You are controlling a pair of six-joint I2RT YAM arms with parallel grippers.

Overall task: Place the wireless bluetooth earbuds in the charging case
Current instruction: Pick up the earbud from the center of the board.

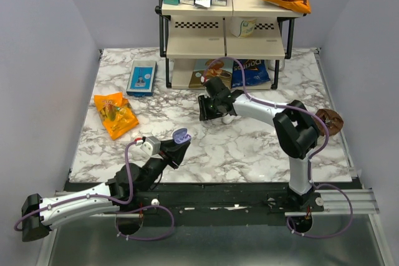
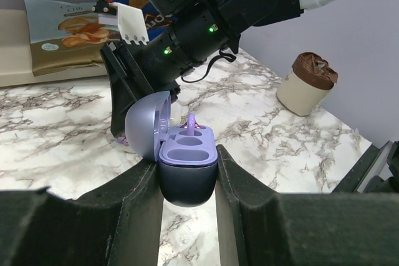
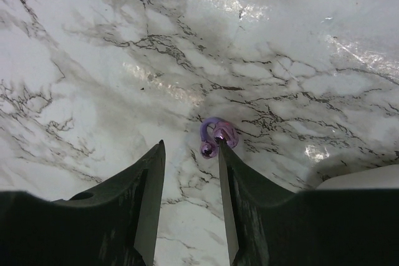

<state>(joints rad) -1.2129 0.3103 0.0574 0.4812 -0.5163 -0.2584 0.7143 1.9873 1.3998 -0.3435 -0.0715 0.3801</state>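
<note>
The left end effector (image 2: pixel 187 169) clamps the open charging case (image 2: pixel 187 154), one earbud (image 2: pixel 192 121) seated inside.

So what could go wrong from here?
The earbud lies off-centre, beside one finger of the open right gripper; closing might flick it away instead of gripping it. The left gripper pinches the open case only by its rounded base, so pressing a bud in could tip it.
</note>
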